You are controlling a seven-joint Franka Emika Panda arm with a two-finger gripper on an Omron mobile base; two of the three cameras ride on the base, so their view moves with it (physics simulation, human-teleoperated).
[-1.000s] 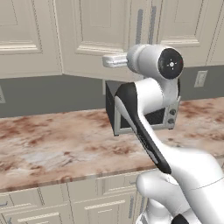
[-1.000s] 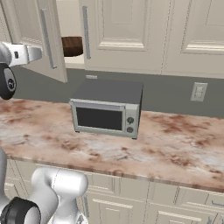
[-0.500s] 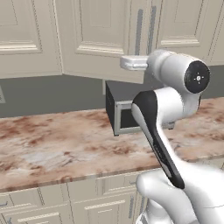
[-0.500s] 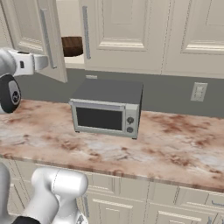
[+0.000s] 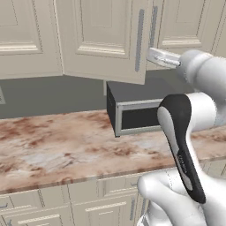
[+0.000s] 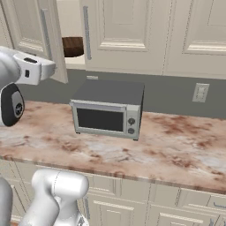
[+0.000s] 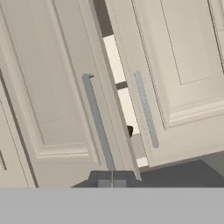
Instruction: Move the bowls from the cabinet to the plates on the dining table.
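Note:
The cabinet [image 6: 128,31] has its left door [image 6: 31,26] swung partly open. Inside, on the pale shelf, sits a dark-brown wooden bowl [image 6: 73,46]; the hand view catches a dark sliver of that bowl [image 7: 130,130] through the gap. My gripper [image 5: 149,54] is shut and empty, at the lower edge of the open door [image 5: 101,39], below its bar handle [image 5: 140,39]. In the right base view the gripper [image 6: 54,68] points at the door's bottom corner. The fingertips [image 7: 105,183] touch each other just under the handle [image 7: 98,127]. The plates and the dining table are out of view.
A grey microwave [image 6: 108,108] stands on the marbled counter [image 6: 176,141] right under the cabinet. A wall socket [image 6: 201,92] is on the grey backsplash. Beige drawers [image 5: 53,207] run below the counter. The neighbouring cabinet doors are closed.
My arm has swung to the right, carrying the shut gripper along the cabinet front to the open door's lower edge. The door and bowl have not moved.

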